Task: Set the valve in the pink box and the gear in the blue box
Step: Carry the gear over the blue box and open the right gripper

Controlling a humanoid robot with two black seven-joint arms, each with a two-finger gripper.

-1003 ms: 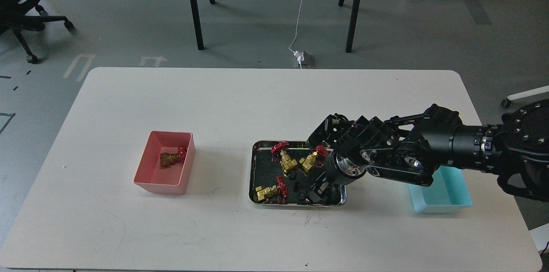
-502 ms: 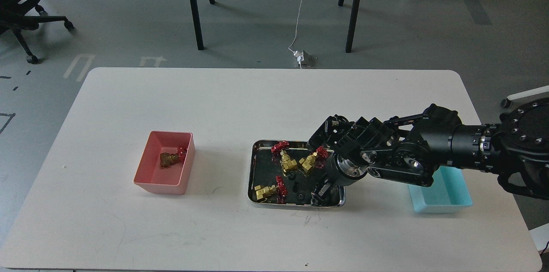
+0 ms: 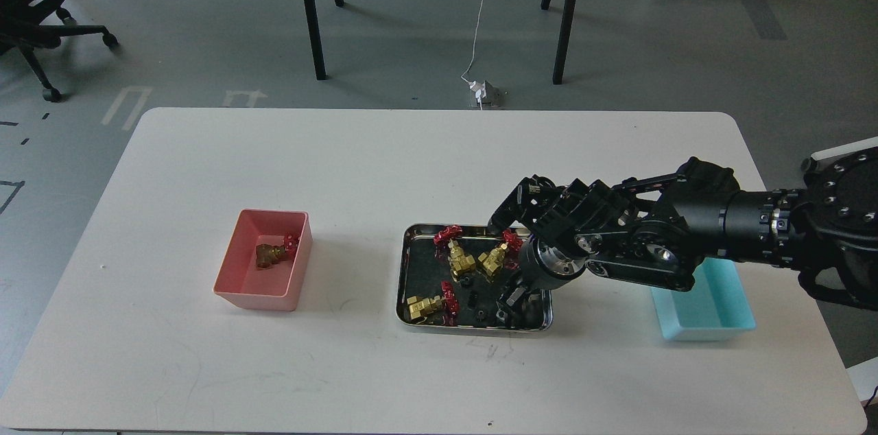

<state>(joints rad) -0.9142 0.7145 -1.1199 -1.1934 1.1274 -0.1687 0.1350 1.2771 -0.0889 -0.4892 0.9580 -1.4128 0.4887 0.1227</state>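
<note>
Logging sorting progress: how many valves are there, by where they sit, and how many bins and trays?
Valves in the steel tray: 3, at
Valves in the pink box: 1
Plastic bins: 2, pink and the blue box
Steel trays: 1
Total: 7, leaving out the small black gears, too small to count.

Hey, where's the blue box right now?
In the head view, the blue box sits on the table's right side, right of the steel tray, partly hidden under the right arm.
</note>
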